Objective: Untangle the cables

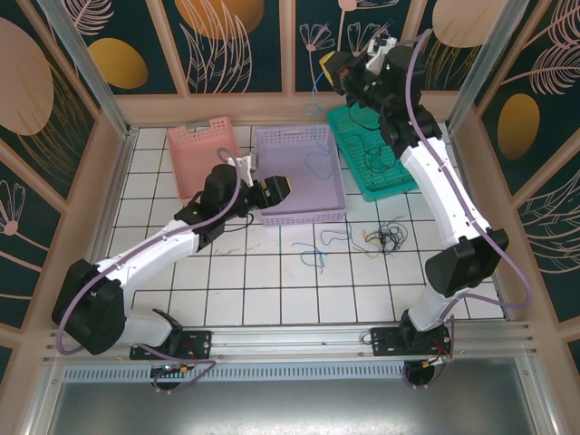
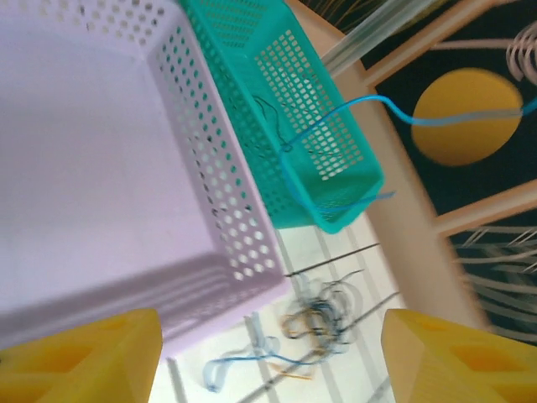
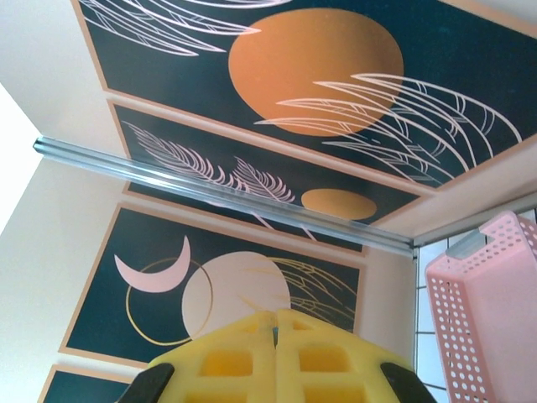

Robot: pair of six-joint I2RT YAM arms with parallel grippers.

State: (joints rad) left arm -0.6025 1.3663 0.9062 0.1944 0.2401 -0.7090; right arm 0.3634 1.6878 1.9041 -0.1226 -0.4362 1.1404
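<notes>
While the left gripper (image 1: 275,190) hangs with its yellow fingers (image 2: 84,361) spread and empty over the near left corner of the purple basket (image 1: 299,216), the right gripper (image 3: 275,348) is clenched high by the far wall. It appears to pinch a blue cable (image 2: 377,99) that trails down towards the teal basket (image 2: 336,168), though the pinch itself is hard to make out. The purple basket is empty, and dark wires (image 1: 372,159) lie in the teal one by the table's far right corner. The pink basket (image 1: 204,154) sits far left. On the white-tiled table (image 1: 227,281), towards the right edge, a tangled clump of cables (image 1: 390,238) lies beside loose blue strands (image 1: 313,256).
</notes>
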